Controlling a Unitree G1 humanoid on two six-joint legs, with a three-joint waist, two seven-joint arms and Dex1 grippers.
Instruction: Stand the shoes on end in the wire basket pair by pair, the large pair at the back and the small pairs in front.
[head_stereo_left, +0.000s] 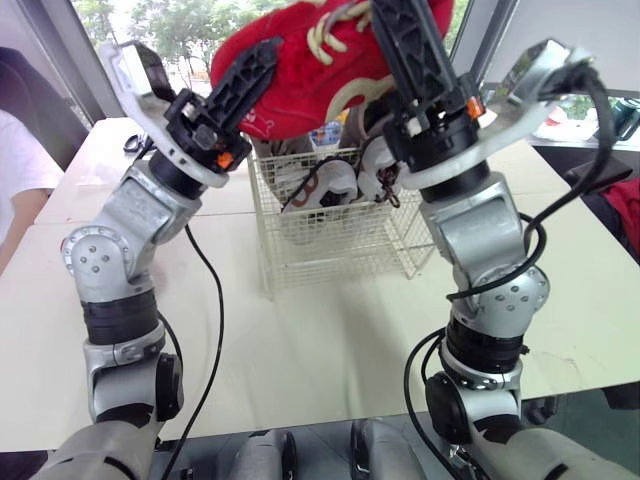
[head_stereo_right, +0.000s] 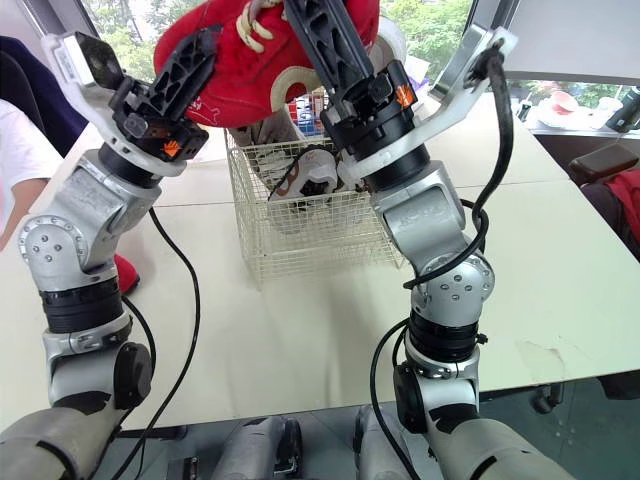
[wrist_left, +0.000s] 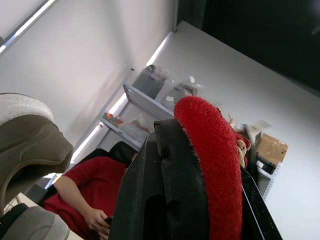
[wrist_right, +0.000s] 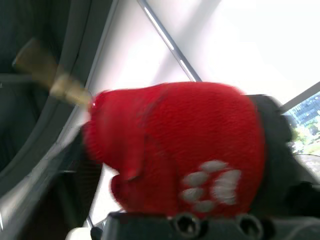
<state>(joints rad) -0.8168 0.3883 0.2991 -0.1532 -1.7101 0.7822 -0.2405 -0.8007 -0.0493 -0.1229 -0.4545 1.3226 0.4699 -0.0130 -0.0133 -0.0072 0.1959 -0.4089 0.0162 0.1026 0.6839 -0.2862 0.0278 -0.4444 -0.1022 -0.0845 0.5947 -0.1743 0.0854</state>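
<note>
A large red shoe (head_stereo_left: 300, 70) with cream laces hangs in the air above the white wire basket (head_stereo_left: 340, 250). Only my left gripper holds it. My left gripper (head_stereo_left: 255, 75) is shut on its left end, and the left wrist view shows the fuzzy red rim (wrist_left: 212, 170) clamped between the black fingers (wrist_left: 150, 200). My right gripper (head_stereo_left: 405, 30) is closing on the shoe's right side. The right wrist view has the red fabric with a cream paw print (wrist_right: 210, 185) close in front. Inside the basket stand white and black shoes (head_stereo_left: 330, 185).
The basket stands mid-table on a cream table top (head_stereo_left: 320, 340). A second red shoe (head_stereo_right: 124, 272) lies at the table's left edge. A person in a white shirt (head_stereo_left: 20, 170) sits at the left. A person in a red shirt (head_stereo_left: 625, 210) sits at the right.
</note>
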